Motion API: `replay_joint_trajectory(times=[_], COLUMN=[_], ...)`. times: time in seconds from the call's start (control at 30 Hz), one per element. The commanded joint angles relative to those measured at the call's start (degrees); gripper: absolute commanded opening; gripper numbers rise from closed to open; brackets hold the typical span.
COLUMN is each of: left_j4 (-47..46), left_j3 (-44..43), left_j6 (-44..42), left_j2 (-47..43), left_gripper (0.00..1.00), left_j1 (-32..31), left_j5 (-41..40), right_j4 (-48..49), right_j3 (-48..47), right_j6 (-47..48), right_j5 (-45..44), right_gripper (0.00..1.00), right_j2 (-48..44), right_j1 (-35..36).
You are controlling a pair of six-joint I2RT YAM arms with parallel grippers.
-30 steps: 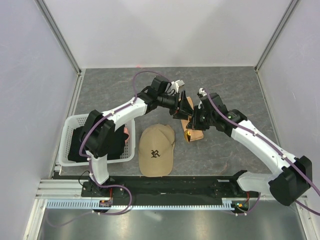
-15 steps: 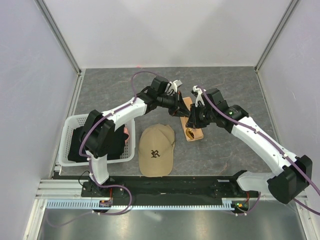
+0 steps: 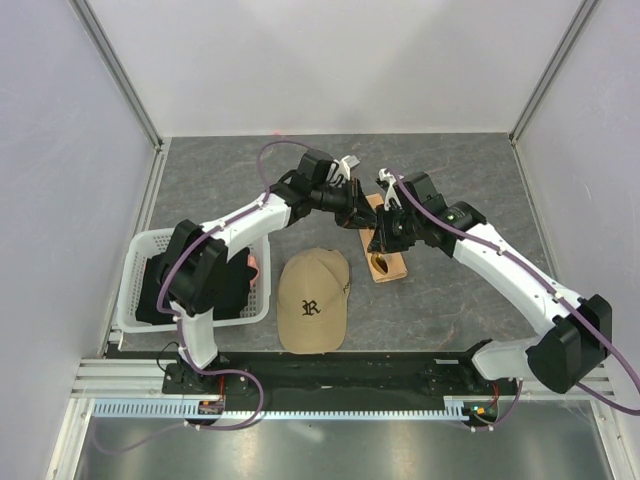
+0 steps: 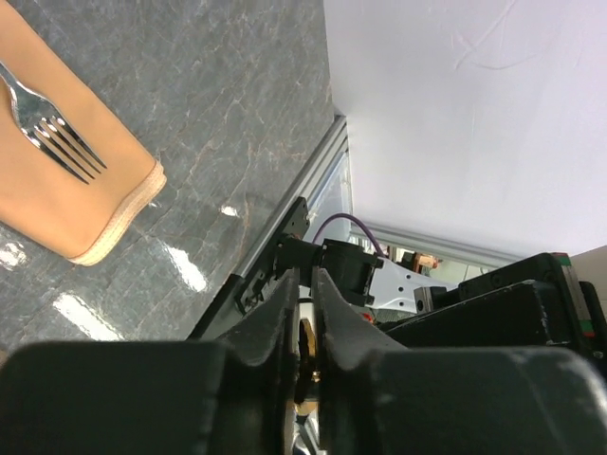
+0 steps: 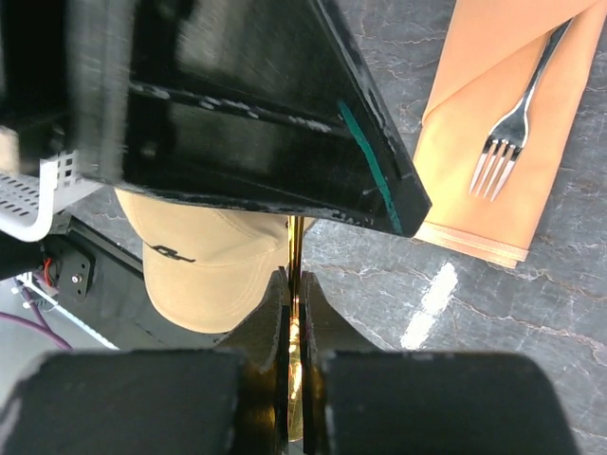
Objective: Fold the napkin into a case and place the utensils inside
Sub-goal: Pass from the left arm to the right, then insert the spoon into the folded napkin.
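The peach napkin (image 3: 394, 266) lies folded into a narrow strip right of the cap, also in the left wrist view (image 4: 57, 190) and right wrist view (image 5: 465, 104). A silvery fork (image 5: 507, 142) lies on it, tines toward one end, and also shows in the left wrist view (image 4: 47, 118). My left gripper (image 3: 357, 215) and right gripper (image 3: 382, 236) meet tip to tip above the napkin. The right gripper (image 5: 293, 277) is shut on the gold spoon (image 5: 297, 242), whose handle runs under the left gripper. The left gripper (image 4: 303, 275) is shut with gold metal (image 4: 306, 346) between its fingers.
A tan baseball cap (image 3: 312, 300) sits near the front, left of the napkin, and shows in the right wrist view (image 5: 204, 275). A white basket (image 3: 140, 245) holding black cloth (image 3: 160, 290) stands at the front left. Walls close the table at the back and both sides.
Both grippers have shifted a little toward the back while staying together over the napkin. More of the napkin's near end shows.
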State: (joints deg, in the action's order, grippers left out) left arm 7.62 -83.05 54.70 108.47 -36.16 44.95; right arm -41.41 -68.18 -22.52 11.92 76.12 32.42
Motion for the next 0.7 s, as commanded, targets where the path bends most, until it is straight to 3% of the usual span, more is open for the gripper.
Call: replay_joint_trajectory(times=[0.0, 0.1, 0.17, 0.2, 0.33, 0.43, 0.67], left_j4=[-2.3, -1.1, -0.9, -1.0, -3.8, -4.6, -5.2], left_j3=[-0.7, -4.0, -6.7, -7.5, -10.4, -13.3, -20.5], left_j6=[0.9, -2.2, -3.0, -3.8, -3.6, -3.0, -2.5], left_j2=[-0.7, 1.9, 5.3, 6.4, 12.5, 17.4, 24.6], left_gripper=[0.42, 0.42, 0.33, 0.22, 0.07, 0.02, 0.02], left_j1=[2.9, 5.2, 6.1, 6.2, 6.4, 6.4, 6.4], left_j5=[-0.3, -0.9, -0.7, -0.7, -0.9, -1.1, -2.0], right_j4=[-2.2, -3.9, -5.3, -5.9, -7.6, -9.6, -12.3], right_j3=[-2.5, -2.2, -2.3, -2.4, -4.1, -5.2, -7.1], right_j6=[-1.1, -1.1, -0.3, 0.7, 2.7, 3.0, 4.2], right_j5=[-3.0, -3.6, -3.2, -2.8, -1.7, -1.1, -0.2], right_gripper=[0.0, 0.0, 0.0, 0.0, 0.0, 0.0, 0.0], right_j2=[1.7, 3.3, 5.5, 6.8, 11.5, 14.8, 20.4], right_j1=[0.1, -0.2, -1.0, -1.3, -3.0, -3.9, -5.8])
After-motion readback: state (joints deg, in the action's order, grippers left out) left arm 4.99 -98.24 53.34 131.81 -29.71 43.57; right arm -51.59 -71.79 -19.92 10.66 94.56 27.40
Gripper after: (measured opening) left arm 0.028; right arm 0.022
